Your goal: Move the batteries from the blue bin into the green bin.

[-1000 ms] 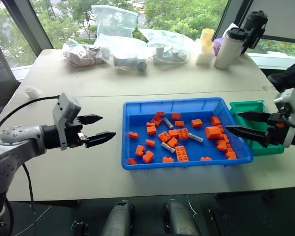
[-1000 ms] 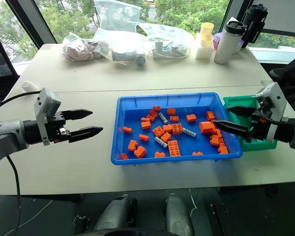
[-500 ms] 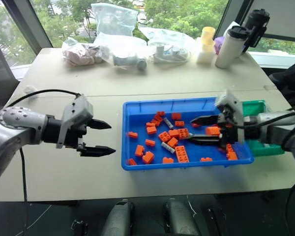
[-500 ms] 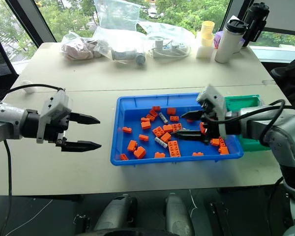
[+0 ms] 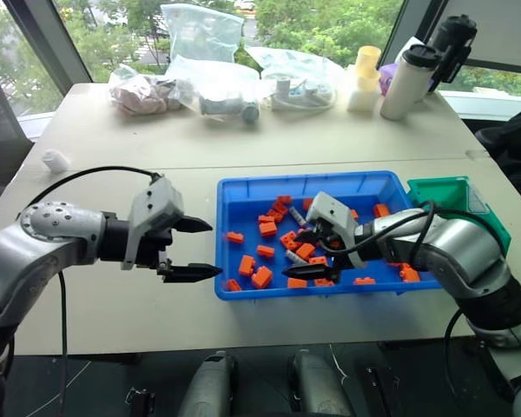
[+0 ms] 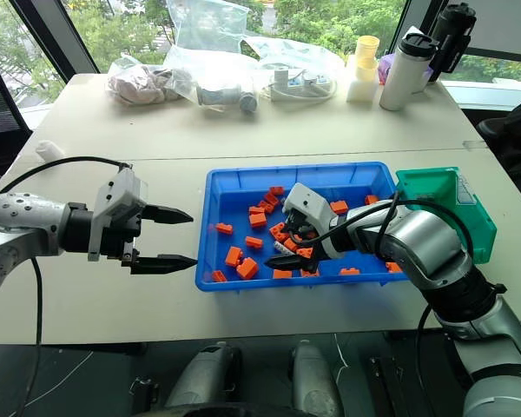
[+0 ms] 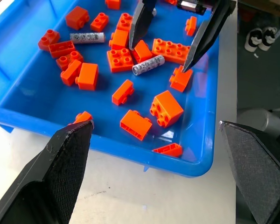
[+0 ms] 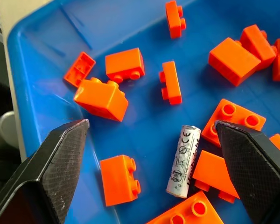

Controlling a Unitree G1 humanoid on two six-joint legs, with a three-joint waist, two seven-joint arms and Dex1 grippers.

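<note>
The blue bin lies mid-table, strewn with orange bricks. One battery lies on the bin's floor among them. My right gripper hangs open low over the bin's front left part. In the right wrist view its two fingers straddle that battery without touching it. A second battery lies deeper in the bin. My left gripper is open and empty over the bare table, just left of the bin and pointing at it. The green bin stands against the blue bin's right end.
Orange toy bricks crowd the batteries on all sides. Along the far edge of the table are plastic bags, yellow cups and a white bottle. A small white object lies at the far left.
My right gripper has swept left from the green bin's side across the blue bin and dropped lower, still open. My left gripper has rolled and edged toward the bin.
</note>
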